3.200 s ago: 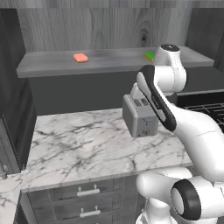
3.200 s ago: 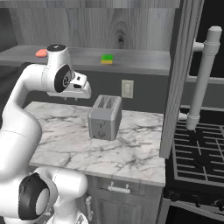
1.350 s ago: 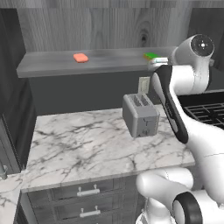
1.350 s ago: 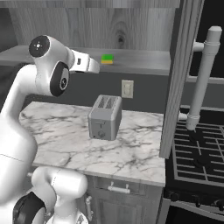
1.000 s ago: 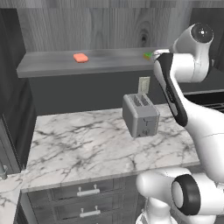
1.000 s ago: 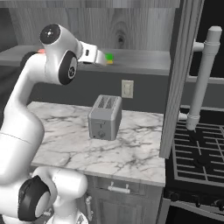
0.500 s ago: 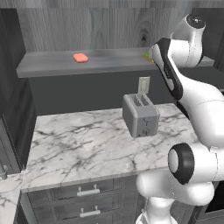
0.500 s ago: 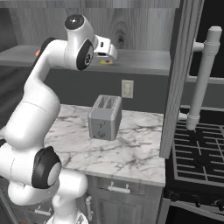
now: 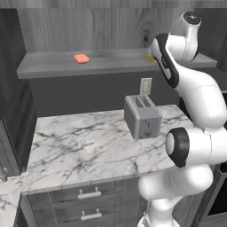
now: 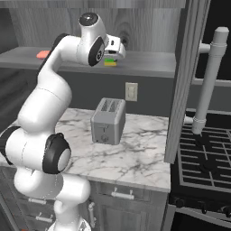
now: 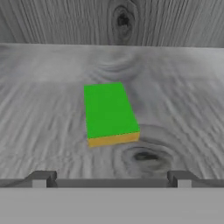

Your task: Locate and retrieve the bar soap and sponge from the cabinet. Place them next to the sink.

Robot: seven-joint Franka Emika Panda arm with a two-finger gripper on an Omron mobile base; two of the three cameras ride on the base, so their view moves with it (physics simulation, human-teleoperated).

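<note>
Since three seconds ago your arm has swung up from beside the toaster to shelf height, and the claw (image 10: 121, 49) now points into the cabinet (image 9: 111, 26). You see that cabinet's grey wood-grain back and flat shelf above the marble desk (image 9: 84, 146), with the toaster (image 9: 142, 116) standing upright on the desk below the shelf's right half. On the shelf, the sponge (image 11: 110, 113) lies flat, green face up with its yellowish edge toward the camera; in the right base view it sits just beyond the claw, apart from it. Your fingertips (image 11: 41, 178) stand wide, one at each side of the hand view's bottom, with nothing between them. The bar soap (image 9: 81, 58) lies flat well to the left on the same shelf, far from the sponge.
</note>
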